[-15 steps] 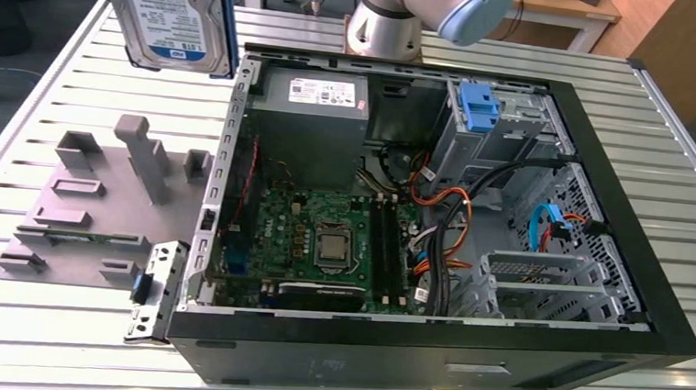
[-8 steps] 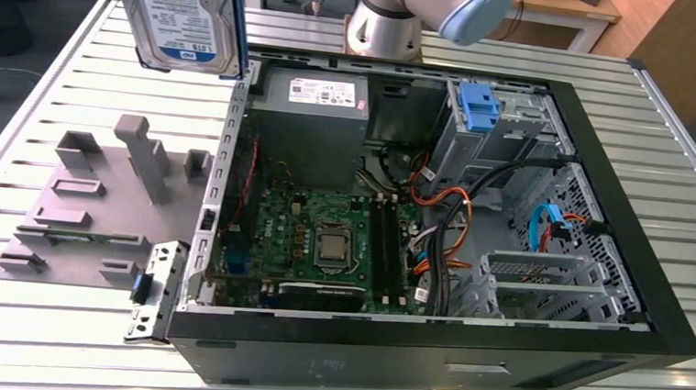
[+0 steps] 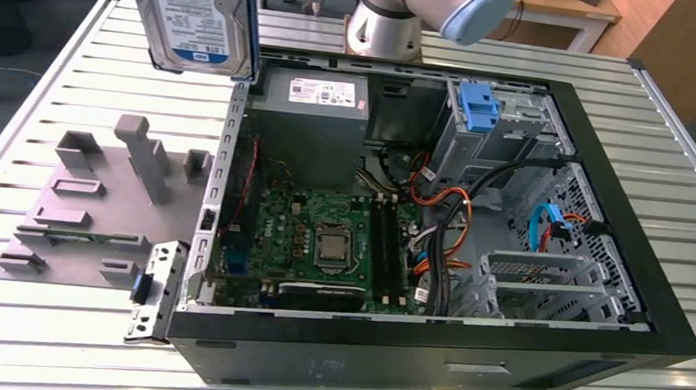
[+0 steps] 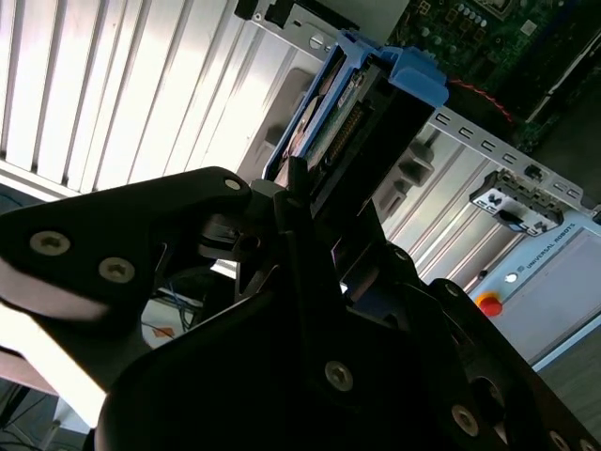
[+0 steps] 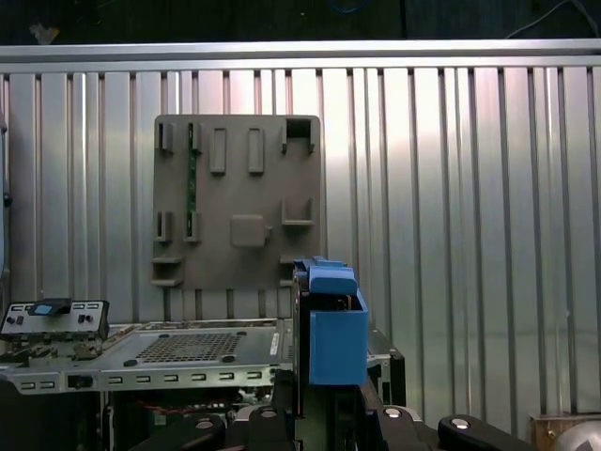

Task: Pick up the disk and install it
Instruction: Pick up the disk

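Silver disk [image 3: 195,14] hangs high over the bench [image 3: 74,75]; my fingers [image 4: 299,211] squeeze it tight, I think to clear the case [image 3: 434,367].

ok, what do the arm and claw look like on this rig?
The arm is made of silver-grey round tube sections with a pale blue joint cap. The claw is matte black, built of angular flat plates fastened with small silver screws.

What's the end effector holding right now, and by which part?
It holds the disk, raised in the air. In the second wrist view the end effector clamps the disk's near end, opposite the tab of its blue bracket.
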`<action>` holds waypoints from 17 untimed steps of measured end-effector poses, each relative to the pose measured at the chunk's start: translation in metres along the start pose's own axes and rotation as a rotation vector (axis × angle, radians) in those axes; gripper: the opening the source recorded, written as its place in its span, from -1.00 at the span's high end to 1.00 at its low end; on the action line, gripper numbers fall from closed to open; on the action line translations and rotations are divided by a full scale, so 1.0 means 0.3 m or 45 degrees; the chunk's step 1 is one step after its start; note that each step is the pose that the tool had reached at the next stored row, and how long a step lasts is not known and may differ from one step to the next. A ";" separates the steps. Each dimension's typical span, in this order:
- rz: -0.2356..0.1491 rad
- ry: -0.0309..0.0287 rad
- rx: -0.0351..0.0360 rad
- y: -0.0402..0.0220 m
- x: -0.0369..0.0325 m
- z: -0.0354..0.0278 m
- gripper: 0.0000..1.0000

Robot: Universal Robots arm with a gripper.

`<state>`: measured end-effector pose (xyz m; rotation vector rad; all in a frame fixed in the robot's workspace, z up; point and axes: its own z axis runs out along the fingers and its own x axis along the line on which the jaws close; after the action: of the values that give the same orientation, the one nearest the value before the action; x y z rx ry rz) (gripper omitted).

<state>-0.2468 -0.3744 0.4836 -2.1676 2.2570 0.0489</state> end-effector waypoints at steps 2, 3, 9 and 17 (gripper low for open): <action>0.000 0.0001 0.0000 -0.011 -0.001 0.000 0.31; 0.000 0.0000 0.0001 -0.017 -0.001 0.000 0.31; 0.000 0.0001 0.0000 -0.049 -0.002 0.000 0.31; 0.000 0.0000 0.0001 -0.128 -0.005 0.001 0.31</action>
<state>-0.2084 -0.3744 0.4828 -2.1675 2.2570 0.0488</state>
